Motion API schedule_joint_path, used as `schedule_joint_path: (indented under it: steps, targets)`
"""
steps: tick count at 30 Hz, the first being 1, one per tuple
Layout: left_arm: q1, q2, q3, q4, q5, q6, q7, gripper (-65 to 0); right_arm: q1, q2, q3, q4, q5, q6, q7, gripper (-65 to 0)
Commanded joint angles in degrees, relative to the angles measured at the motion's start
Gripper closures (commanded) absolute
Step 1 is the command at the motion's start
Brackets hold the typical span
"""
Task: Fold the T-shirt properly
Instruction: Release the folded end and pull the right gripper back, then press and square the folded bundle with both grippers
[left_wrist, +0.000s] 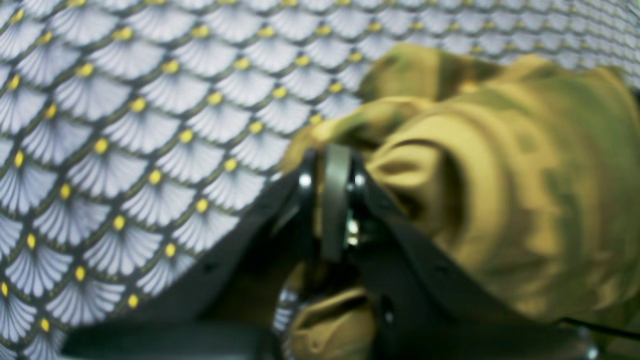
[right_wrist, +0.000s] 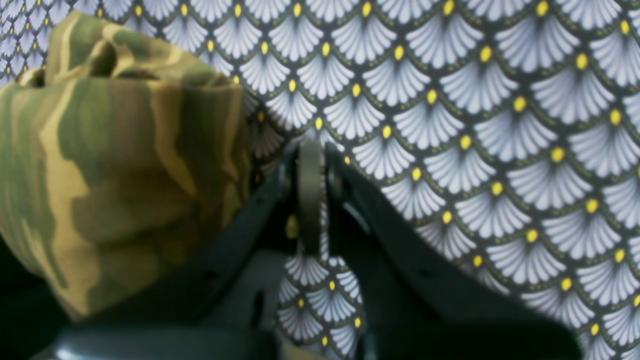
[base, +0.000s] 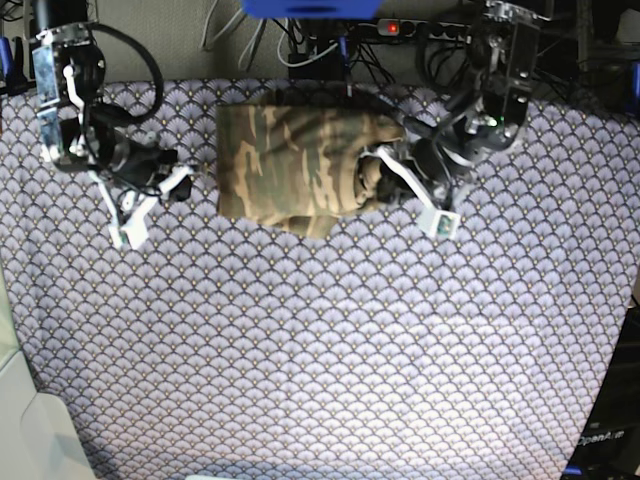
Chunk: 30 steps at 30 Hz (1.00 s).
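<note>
The left hand (base: 385, 172) is clamped on the camouflage cloth T-shirt (base: 300, 160) at its edge, while the right hand (base: 190, 175), closed and empty, hovers beside it above the fan-scale patterned tabletop (base: 320, 340).

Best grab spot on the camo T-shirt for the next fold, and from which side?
Probably the bunched flap on the T-shirt beside the left gripper. Come from that side, low over the tablecloth: the cloth is raised and rumpled there, while the rest looks flat.
</note>
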<state>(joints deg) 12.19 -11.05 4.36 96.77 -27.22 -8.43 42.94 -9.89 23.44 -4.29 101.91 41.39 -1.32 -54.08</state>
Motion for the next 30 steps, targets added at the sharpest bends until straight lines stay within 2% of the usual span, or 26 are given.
schedule_joint_path:
  steps: [1,5,8,10,14,21,25,30]
  targets:
    - [-0.19,-0.07,0.17,-1.61,-0.34,-0.15,-0.34,-2.2,-0.79,0.60,0.29,1.26,0.59,0.40,1.38,-0.2]
    - [-2.73,1.69,0.25,-8.46,-0.34,-0.15,-0.43,-2.2,-4.22,0.34,0.21,3.10,-3.45,0.40,2.88,-0.2]
    - [-5.02,3.18,0.43,-11.63,-0.34,-0.15,-0.43,-2.2,-6.51,-1.77,0.21,6.09,-7.06,0.49,2.88,-0.2]
    - [-7.13,4.06,1.93,-14.44,-0.34,-0.15,-0.43,-2.2,-8.09,-2.03,0.21,7.50,-8.11,0.49,2.88,-0.2]
    - [-10.82,5.99,2.72,-18.57,-0.34,-0.15,-0.52,-2.2,-8.70,-2.03,-0.41,8.03,-8.38,0.49,2.96,-0.2]
    - [-14.78,6.52,2.54,-19.10,-0.34,-0.15,-0.52,-2.2,-8.79,-2.03,-5.42,11.37,-9.17,0.22,2.88,-0.2]
    - [-16.98,8.02,2.63,-19.80,-0.34,-0.15,-0.52,-2.2,-8.79,-2.83,-6.47,12.16,-9.17,0.22,2.44,-0.3]
    - [-22.60,10.21,2.72,-27.19,-0.34,-0.15,-0.70,-2.2,-9.85,-3.44,-9.55,12.51,-9.69,0.14,2.61,-0.4]
